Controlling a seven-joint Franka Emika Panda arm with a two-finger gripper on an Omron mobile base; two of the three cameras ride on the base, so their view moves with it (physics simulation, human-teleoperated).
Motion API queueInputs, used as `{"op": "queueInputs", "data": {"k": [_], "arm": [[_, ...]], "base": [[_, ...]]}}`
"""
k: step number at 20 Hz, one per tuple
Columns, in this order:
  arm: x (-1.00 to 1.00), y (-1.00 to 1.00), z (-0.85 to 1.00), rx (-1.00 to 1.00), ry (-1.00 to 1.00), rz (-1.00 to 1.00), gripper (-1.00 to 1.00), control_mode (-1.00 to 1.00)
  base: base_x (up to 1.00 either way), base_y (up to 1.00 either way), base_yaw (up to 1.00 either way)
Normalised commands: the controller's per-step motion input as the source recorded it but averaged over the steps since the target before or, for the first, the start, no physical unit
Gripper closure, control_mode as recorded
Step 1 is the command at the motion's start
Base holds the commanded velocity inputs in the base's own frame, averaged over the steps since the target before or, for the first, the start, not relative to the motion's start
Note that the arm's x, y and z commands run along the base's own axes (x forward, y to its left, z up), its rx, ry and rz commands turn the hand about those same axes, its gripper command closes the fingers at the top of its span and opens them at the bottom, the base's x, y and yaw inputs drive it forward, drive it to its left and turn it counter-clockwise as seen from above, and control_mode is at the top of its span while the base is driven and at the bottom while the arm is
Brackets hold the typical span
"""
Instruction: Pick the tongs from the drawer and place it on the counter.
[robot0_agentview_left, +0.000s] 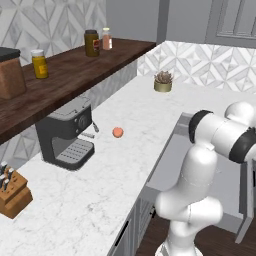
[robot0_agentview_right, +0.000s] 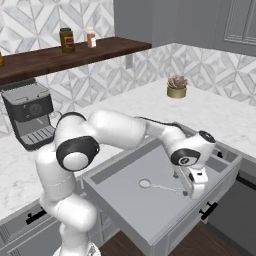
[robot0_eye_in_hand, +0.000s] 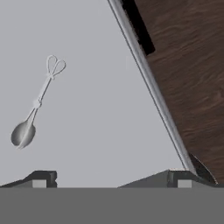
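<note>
Tongs (robot0_eye_in_hand: 37, 104) flat on open drawer (robot0_agentview_right: 125, 192) floor, gripper (robot0_eye_in_hand: 111, 177) above with jaws spread, holding nothing, 2 fingertips cut off by frame edge

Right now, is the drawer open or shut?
Open: the drawer is pulled out from the cabinets, its flat grey inside exposed, with the tongs lying in it.

Bare drawer (robot0_agentview_right: 125, 192) floor around tongs (robot0_eye_in_hand: 36, 105)

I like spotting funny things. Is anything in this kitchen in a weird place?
Yes: a small orange ball lies loose on the marble counter, near the coffee machine. The tongs lie flat in the open drawer.
</note>
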Motion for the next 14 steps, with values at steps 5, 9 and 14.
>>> {"op": "queueInputs", "data": {"k": [5,9,14], "arm": [[0.83,0.63,-0.06,0.05,0.22,-0.17,-1.0,-1.0],[0.51,0.05,-0.58,0.11,0.26,-0.02,-1.0,-1.0],[0.28,0.0,-0.45,0.07,0.16,-0.04,-1.0,-1.0]], "base": [[0.0,0.0,0.0],[0.0,0.0,0.0],[0.0,0.0,0.0]]}}
